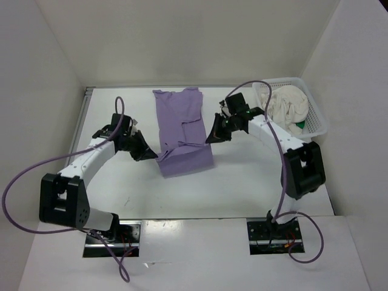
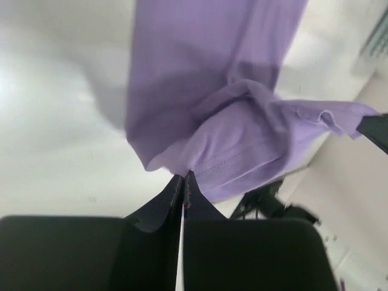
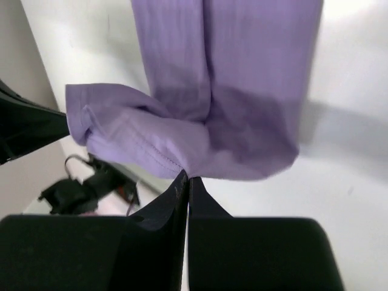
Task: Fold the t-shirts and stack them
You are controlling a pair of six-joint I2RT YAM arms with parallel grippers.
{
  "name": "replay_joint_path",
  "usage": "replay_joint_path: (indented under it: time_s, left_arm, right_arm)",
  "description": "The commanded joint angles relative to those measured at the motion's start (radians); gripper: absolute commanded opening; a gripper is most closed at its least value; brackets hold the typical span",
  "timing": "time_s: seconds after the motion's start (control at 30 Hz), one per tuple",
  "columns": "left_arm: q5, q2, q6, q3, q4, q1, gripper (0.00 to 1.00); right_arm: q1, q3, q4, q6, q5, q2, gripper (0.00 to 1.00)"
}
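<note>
The lavender purple t-shirt [image 1: 180, 127] lies lengthwise in the middle of the table, its near end lifted and folded. My left gripper [image 1: 155, 154] is shut on the near left corner of it [image 2: 200, 130]. My right gripper [image 1: 211, 139] is shut on the near right corner [image 3: 230, 115]. Both hold the hem a little above the table. The cream white t-shirt [image 1: 288, 104] is bunched in the basket at the far right. A bit of the bright green t-shirt [image 1: 300, 127] shows under it.
The white mesh basket [image 1: 317, 116] stands at the far right edge of the table. White walls enclose the table on the left, back and right. The arms' purple cables loop at both sides.
</note>
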Motion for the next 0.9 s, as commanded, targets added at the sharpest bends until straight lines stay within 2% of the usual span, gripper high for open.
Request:
replay_joint_path:
  time_s: [0.0, 0.23, 0.37, 0.53, 0.67, 0.83, 0.87]
  left_arm:
    - [-0.061, 0.091, 0.0, 0.115, 0.133, 0.04, 0.01]
    - [-0.103, 0.346, 0.0, 0.342, 0.232, 0.049, 0.02]
    - [-0.103, 0.493, 0.01, 0.415, 0.255, 0.049, 0.02]
    - [-0.141, 0.652, 0.032, 0.554, 0.244, 0.058, 0.03]
    - [-0.19, 0.708, 0.032, 0.6, 0.233, 0.058, 0.06]
    - [-0.234, 0.688, 0.013, 0.59, 0.276, 0.069, 0.15]
    - [-0.244, 0.671, 0.013, 0.577, 0.305, 0.078, 0.19]
  right_arm:
    - [-0.036, 0.152, -0.004, -0.101, 0.026, 0.122, 0.0]
    - [-0.099, 0.415, -0.005, -0.127, 0.037, 0.401, 0.0]
    - [-0.113, 0.502, 0.034, -0.128, 0.025, 0.488, 0.0]
    - [-0.122, 0.645, 0.001, -0.114, 0.006, 0.616, 0.0]
    - [-0.122, 0.749, -0.011, -0.105, 0.006, 0.696, 0.0]
    - [-0.122, 0.821, -0.033, -0.083, -0.005, 0.728, 0.11]
    - [-0.122, 0.832, -0.033, -0.083, 0.005, 0.728, 0.21]
